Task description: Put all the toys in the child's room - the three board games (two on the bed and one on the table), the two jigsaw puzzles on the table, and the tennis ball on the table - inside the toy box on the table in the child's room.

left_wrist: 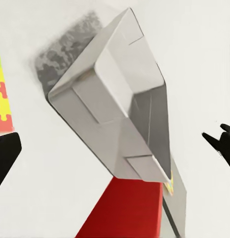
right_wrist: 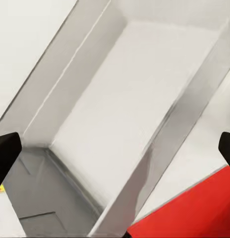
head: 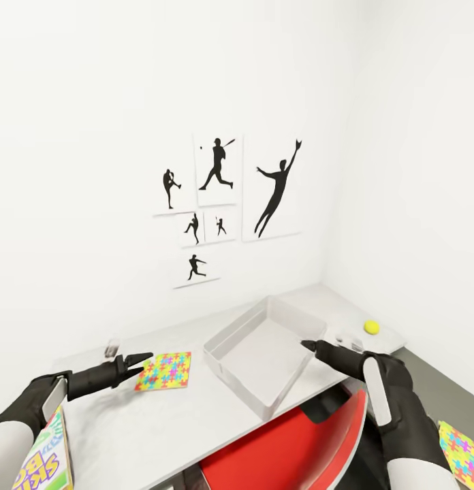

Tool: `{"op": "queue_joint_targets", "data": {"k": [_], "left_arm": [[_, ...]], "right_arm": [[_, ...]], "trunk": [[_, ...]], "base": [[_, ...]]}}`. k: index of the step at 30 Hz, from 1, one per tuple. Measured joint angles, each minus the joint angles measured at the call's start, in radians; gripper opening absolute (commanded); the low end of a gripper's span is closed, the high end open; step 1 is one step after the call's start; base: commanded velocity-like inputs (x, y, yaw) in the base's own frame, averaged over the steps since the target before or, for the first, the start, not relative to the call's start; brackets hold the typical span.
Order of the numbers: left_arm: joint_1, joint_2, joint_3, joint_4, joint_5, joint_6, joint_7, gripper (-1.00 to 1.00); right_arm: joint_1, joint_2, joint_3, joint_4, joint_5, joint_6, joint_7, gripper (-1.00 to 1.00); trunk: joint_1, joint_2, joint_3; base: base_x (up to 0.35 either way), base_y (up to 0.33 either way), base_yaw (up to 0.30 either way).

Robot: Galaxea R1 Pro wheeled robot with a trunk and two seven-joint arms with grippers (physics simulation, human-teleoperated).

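Observation:
The light grey toy box point(head: 264, 354) stands empty on the pale table point(head: 162, 429), turned at an angle. A multicoloured jigsaw puzzle point(head: 165, 371) lies flat just left of it. The tennis ball point(head: 372, 327) rests at the table's far right end. A Skip-Bo board game point(head: 43, 463) shows at the lower left beside my left forearm. A second jigsaw point(head: 462, 454) lies low at the right, past my right forearm. My left gripper point(head: 138, 358) point(left_wrist: 115, 148) is open over the jigsaw's left edge. My right gripper point(head: 308, 346) point(right_wrist: 116, 151) is open at the toy box's point(right_wrist: 130, 114) right rim.
A red chair point(head: 291, 449) is tucked under the table's front edge below the toy box. Black sports silhouette prints point(head: 223, 197) hang on the white wall behind the table. The room corner closes in at the right.

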Motion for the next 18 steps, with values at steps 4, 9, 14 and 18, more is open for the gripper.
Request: {"op": "queue_joint_targets", "data": {"k": [4,9,14,18], "left_arm": [[0.006,0.003,0.003,-0.001,0.001,-0.013,-0.029,1.00],[0.010,0.021,0.004,-0.002,0.000,-0.019,-0.106,1.00],[0.011,0.036,0.005,-0.003,-0.001,-0.022,-0.179,1.00],[0.011,0.040,0.005,-0.003,-0.001,-0.022,-0.206,1.00]], "right_arm": [[0.059,-0.024,-0.086,-0.022,0.002,-0.013,0.146,1.00],[0.101,-0.048,-0.191,-0.046,0.005,-0.043,0.337,1.00],[0.113,-0.055,-0.241,-0.062,0.014,-0.052,0.478,1.00],[0.133,-0.058,-0.263,-0.065,0.013,-0.054,0.536,1.00]], "trunk": [[0.000,0.000,0.006],[0.000,0.000,0.015],[0.000,0.000,0.023],[0.000,0.000,0.029]], "base": [[0.000,0.000,0.000],[0.000,0.000,0.000],[0.000,0.000,0.000],[-0.006,0.000,-0.029]]}}
